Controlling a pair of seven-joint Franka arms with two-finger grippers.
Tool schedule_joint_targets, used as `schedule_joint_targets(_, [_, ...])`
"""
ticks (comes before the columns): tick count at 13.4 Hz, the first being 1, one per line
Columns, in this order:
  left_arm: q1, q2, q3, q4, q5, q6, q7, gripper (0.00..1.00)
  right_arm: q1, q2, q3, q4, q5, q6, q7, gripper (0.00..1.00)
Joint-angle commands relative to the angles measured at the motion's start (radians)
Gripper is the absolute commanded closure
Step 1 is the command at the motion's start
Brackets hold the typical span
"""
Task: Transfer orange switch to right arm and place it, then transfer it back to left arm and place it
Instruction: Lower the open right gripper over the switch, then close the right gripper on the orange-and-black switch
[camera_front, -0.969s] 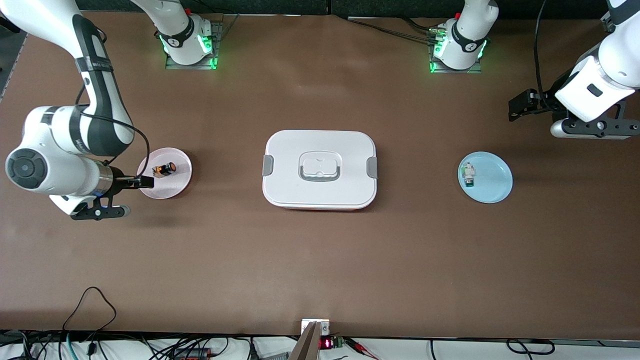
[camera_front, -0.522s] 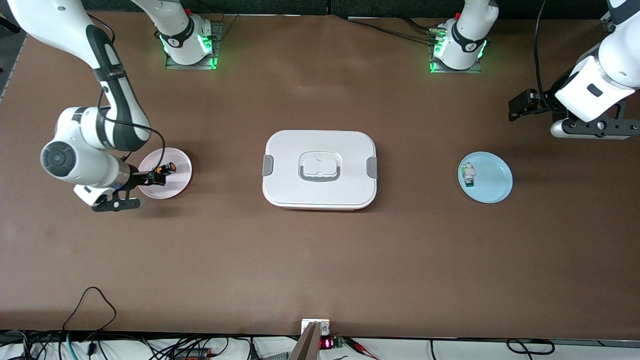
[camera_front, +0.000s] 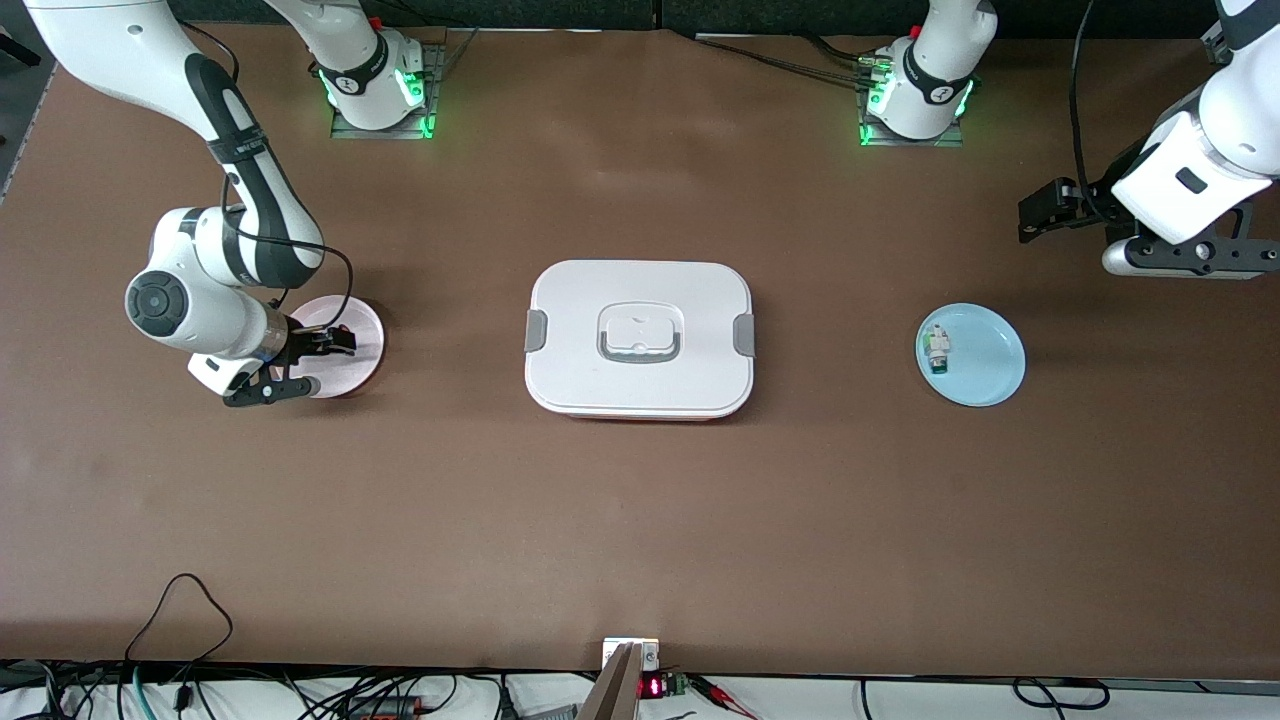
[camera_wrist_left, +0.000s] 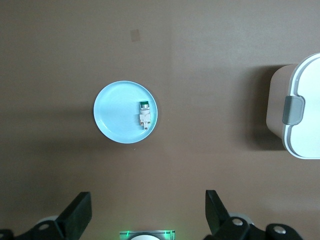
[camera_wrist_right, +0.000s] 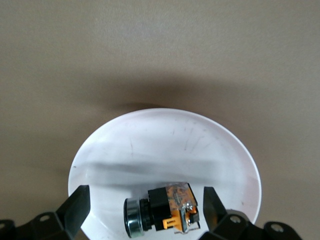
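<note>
While lying on its side on pink plate (camera_front: 352, 352), toward right arm's end from box (camera_front: 639, 338), orange switch (camera_wrist_right: 162, 207) sits between spread fingers (camera_wrist_right: 75, 209) of right gripper (camera_front: 322, 345), ungripped. Left gripper (camera_front: 1042, 212) open, empty, waiting near blue plate (camera_front: 985, 358) w/ white-green component (camera_front: 936, 350).

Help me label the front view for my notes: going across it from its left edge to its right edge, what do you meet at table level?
Right gripper over the pink plate → box → white-and-green component on the blue plate → left gripper, waiting.
</note>
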Motion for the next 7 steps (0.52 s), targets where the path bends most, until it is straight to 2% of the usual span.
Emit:
schedule_joint_targets(1, [0.009,-0.021,0.0,-0.016,-0.007,-0.006,0.027,0.0,-0.023,-0.034,0.02,-0.062,0.002,0.044,-0.045,0.0])
schedule_joint_targets(7, [0.009,-0.021,-0.002,-0.016,-0.007,-0.006,0.027,0.0,-0.05,-0.033,0.02,-0.074,0.004,0.051,-0.097,0.0])
